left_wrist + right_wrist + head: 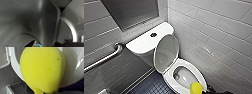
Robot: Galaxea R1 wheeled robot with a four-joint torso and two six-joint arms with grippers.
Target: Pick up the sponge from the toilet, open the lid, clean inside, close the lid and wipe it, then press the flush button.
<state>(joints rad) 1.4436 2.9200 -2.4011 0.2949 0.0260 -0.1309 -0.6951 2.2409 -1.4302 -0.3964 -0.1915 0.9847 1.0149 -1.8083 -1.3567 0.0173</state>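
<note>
The white toilet [170, 73] stands against the tiled wall with its oval lid [166, 53] raised and leaning back against the tank. The bowl is open to view. The small dark flush button [153, 34] sits in the middle of the flat tank cover. The yellow sponge [196, 88] hovers over the front rim of the bowl, held from below by my right gripper [207, 91], which is shut on it. In the right wrist view the sponge [42, 69] looms large in front of the white rim [15, 65]. My left gripper is open and holds nothing that I can see.
A metal grab bar [106, 57] runs along the left wall beside the tank. Grey tiled walls close in on both sides, with a recessed niche [131, 11] above the tank. The floor [151, 87] is dark tile. A white box [13, 88] stands low by the toilet.
</note>
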